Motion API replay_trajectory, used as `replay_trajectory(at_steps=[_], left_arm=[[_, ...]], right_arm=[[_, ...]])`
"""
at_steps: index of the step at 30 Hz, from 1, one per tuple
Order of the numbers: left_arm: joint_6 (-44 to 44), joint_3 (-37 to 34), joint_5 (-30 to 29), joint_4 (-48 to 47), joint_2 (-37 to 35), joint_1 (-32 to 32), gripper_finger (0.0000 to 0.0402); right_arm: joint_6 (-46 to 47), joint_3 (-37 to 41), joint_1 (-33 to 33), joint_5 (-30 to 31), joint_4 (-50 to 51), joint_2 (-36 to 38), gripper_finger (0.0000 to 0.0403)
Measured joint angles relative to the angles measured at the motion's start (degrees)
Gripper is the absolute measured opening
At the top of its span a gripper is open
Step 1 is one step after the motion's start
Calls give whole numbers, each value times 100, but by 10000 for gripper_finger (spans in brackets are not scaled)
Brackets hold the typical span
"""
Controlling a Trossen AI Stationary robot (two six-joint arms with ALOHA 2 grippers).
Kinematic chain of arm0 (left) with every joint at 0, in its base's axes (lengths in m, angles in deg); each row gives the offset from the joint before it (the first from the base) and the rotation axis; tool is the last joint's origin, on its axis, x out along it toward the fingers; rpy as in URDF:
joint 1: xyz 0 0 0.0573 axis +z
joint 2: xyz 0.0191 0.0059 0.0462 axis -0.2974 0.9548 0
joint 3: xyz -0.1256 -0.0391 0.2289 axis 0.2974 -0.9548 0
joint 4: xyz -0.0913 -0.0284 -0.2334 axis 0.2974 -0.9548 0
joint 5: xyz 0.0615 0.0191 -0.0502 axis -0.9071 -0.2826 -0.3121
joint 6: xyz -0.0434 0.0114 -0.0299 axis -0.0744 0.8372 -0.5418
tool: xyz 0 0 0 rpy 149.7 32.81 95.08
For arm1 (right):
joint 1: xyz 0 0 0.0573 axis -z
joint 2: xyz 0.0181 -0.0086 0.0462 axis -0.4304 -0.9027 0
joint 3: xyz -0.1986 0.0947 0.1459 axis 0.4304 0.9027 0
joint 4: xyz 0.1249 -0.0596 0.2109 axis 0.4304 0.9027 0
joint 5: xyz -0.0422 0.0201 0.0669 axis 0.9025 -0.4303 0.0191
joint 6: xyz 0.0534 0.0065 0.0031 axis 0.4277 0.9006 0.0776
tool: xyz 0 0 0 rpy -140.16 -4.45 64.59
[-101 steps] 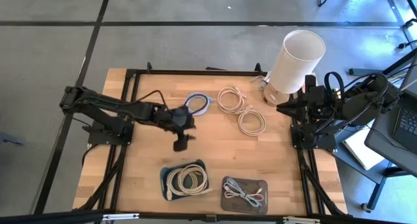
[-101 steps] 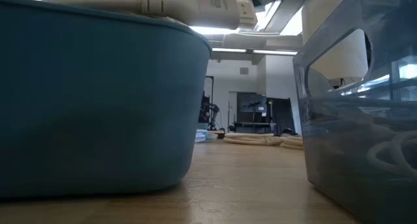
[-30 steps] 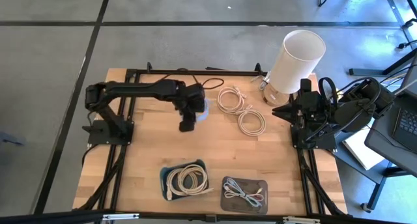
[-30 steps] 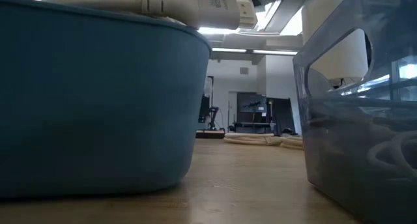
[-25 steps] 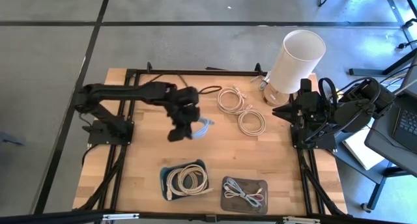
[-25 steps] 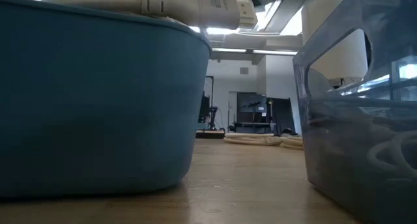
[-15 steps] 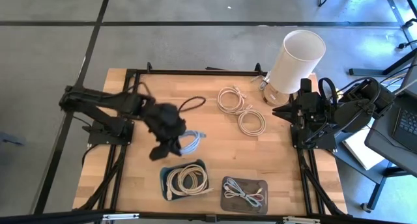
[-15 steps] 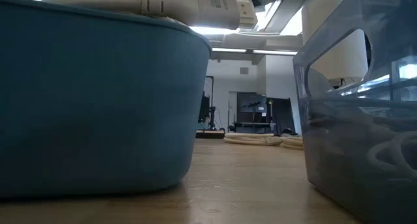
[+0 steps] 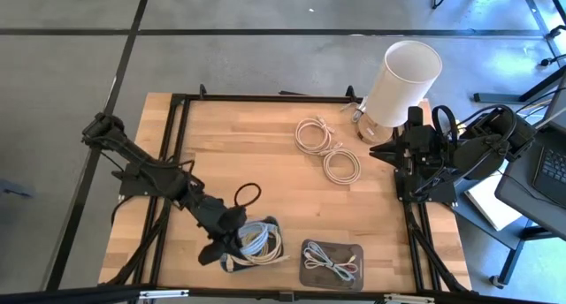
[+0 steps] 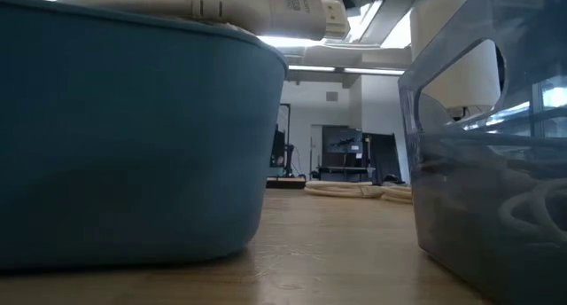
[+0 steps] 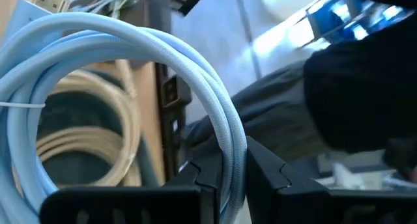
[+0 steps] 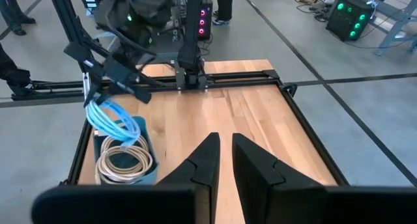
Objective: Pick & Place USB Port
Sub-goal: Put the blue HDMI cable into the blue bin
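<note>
My left gripper [image 9: 223, 248] is clamped on the coiled light blue cable [image 9: 255, 237], holding it over the blue bin [image 9: 265, 254], which already has a cream cable coil [image 9: 268, 248] in it. Just right of that, the clear tray [image 9: 331, 265] holds thin pale cables; I can read no writing anywhere. Far right, my right gripper [image 9: 382, 150] waits beside the white cylinder [image 9: 400, 81], fingers nearly together and empty.
</note>
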Motion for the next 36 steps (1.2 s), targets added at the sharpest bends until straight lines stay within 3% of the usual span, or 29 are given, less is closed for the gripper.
replay_trajectory(at_steps=[4, 10, 17, 32, 36], left_arm=[[-313, -672, -58, 977, 0, 17, 31], [-912, -1487, 76, 1173, 0, -59, 31], [-1124, -2227, -142, 2509, 2, -105, 31], [-600, -2662, -383, 2255, 15, 35, 32], [-466, -2637, -330, 2246, 22, 33, 55]], right_arm=[[47, 0, 0, -1, -2, 0, 46], [65, 0, 0, -2, -38, 0, 46], [44, 0, 0, 0, -44, 0, 46], [61, 0, 0, 0, -87, 0, 46], [61, 0, 0, 0, -90, 0, 45]])
